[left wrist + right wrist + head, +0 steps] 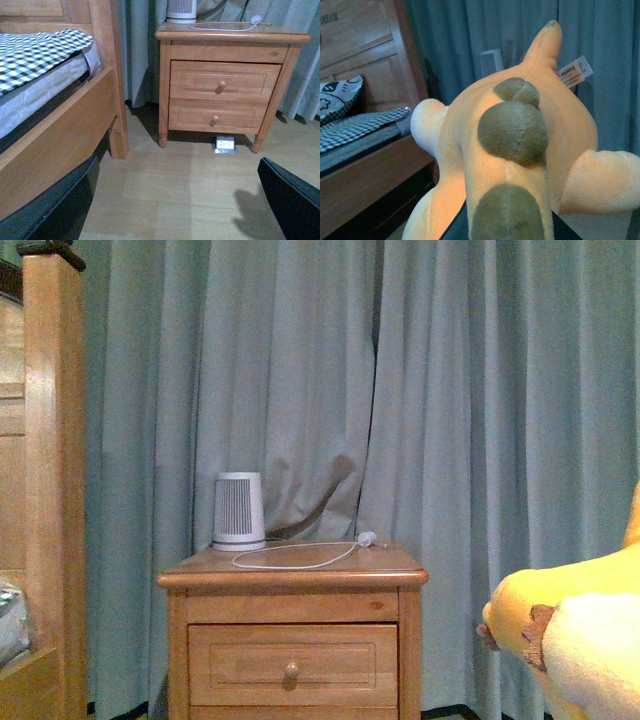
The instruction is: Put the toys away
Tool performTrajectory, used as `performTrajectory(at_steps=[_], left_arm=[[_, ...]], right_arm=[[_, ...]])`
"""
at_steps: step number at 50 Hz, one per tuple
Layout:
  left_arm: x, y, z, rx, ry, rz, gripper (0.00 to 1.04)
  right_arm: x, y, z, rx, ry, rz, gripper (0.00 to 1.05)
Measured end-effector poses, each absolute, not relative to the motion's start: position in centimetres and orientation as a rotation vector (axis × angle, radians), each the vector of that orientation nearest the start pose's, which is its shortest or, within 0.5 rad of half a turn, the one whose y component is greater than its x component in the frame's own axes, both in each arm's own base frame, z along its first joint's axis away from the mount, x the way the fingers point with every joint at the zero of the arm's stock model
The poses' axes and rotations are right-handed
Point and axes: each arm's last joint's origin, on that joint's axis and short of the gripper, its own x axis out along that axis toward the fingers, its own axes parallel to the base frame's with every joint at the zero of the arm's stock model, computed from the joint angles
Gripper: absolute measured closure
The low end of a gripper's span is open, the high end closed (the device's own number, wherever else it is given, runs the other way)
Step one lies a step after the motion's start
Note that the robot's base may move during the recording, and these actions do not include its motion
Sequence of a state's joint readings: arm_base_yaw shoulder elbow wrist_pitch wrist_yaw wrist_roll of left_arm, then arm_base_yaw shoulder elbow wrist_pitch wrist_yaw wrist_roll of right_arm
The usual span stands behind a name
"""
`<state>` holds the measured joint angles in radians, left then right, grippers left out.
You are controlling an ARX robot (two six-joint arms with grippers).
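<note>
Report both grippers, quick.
Left gripper: open, empty.
Right gripper: holding the plush aloft; its fingers are mostly hidden under it.

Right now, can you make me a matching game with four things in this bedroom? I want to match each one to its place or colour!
Things:
1 white ribbed appliance
2 power strip
3 checked sheet
4 plush toy

Place or colour:
A on the floor under the nightstand
B on the bed
C on the nightstand's top
D orange-yellow with green spots

Pairs: 1-C, 2-A, 3-B, 4-D
</note>
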<state>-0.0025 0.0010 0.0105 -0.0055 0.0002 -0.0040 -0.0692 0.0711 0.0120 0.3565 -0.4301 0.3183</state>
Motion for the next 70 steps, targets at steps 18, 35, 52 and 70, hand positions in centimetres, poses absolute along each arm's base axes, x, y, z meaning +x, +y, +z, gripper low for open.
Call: performTrajectory(at_steps=[18,35,52,70], left_arm=[[9.71,-0.02,16.65,-0.004,-0.004,-0.003,0.06],[9.71,-0.01,16.64,-0.004,-0.004,0.002,0.06],[9.71,-0.01,16.65,-0.004,-0.004,0.000,0.06],[9.71,0.00,16.65,-0.004,-0.004,0.002,0.06]], right_arm=[[9.53,0.55,19.52,0.239,-0.230,0.399,0.98],[9.54,0.55,19.51,0.239,-0.228,0.401,0.98],[9.54,0.54,19.52,0.239,-0.229,0.399,0.98],[9.53,0.55,19.52,0.239,-0.229,0.400,0.98]])
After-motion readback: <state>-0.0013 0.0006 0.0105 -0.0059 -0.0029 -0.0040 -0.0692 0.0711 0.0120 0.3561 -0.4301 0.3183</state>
